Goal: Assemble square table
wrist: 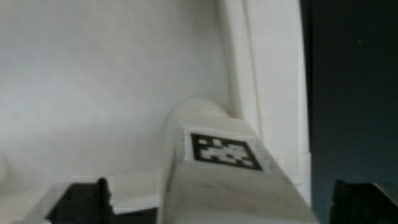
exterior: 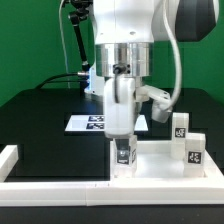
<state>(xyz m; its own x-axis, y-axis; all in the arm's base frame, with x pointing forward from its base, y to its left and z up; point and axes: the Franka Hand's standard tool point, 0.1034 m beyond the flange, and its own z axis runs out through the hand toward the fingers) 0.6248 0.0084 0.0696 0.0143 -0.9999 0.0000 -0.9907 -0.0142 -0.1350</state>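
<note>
The square table's white slab (exterior: pixel 155 163) lies at the front of the black table, recessed face up. A white tagged leg (exterior: pixel 123 155) stands upright at its corner nearest the exterior view's left. My gripper (exterior: pixel 122 148) is straight above it, fingers down either side. In the wrist view the leg (wrist: pixel 228 150) rises between my fingertips (wrist: pixel 80 203), with a gap on each side, so my gripper (wrist: pixel 222 208) is open around it. The slab (wrist: pixel 107 90) fills the view behind. Two more tagged legs (exterior: pixel 181 125) (exterior: pixel 194 150) stand at the exterior view's right.
The marker board (exterior: pixel 88 123) lies flat behind my gripper. A low white border wall (exterior: pixel 12 160) runs along the front and the exterior view's left. A black stand with cables (exterior: pixel 72 40) rises at the back.
</note>
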